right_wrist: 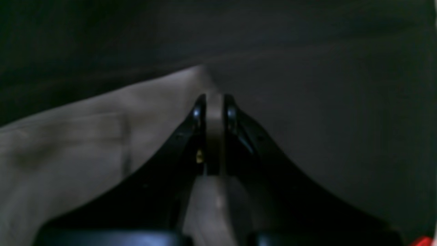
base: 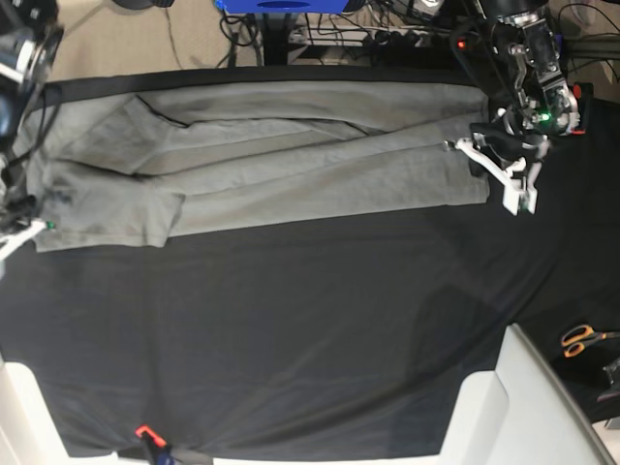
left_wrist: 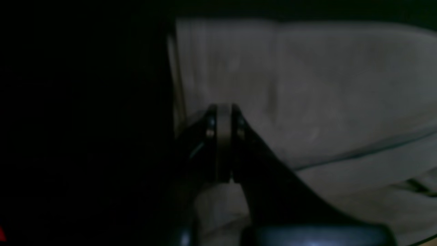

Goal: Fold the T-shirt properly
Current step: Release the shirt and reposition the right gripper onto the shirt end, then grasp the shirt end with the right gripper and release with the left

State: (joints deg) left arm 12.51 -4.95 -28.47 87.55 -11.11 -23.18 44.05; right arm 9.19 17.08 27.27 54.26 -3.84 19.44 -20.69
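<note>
The grey T-shirt [base: 291, 160] lies stretched sideways along the far part of the black table cloth [base: 291, 320], folded lengthwise with creases. My left gripper [base: 475, 153] is at the shirt's right end in the base view. In the left wrist view the left gripper [left_wrist: 223, 109] is shut on a strip of the T-shirt [left_wrist: 324, 95]. My right gripper [base: 37, 225] is at the shirt's left near corner. The right wrist view shows the right gripper [right_wrist: 214, 99] shut on the edge of the T-shirt [right_wrist: 85, 136], with cloth between the jaws.
Orange-handled scissors [base: 581, 339] lie at the table's right edge. White blocks [base: 513, 407] stand at the near right corner. A red clamp [base: 145, 433] holds the cloth at the front edge. Cables and a blue box [base: 281, 5] sit behind the table.
</note>
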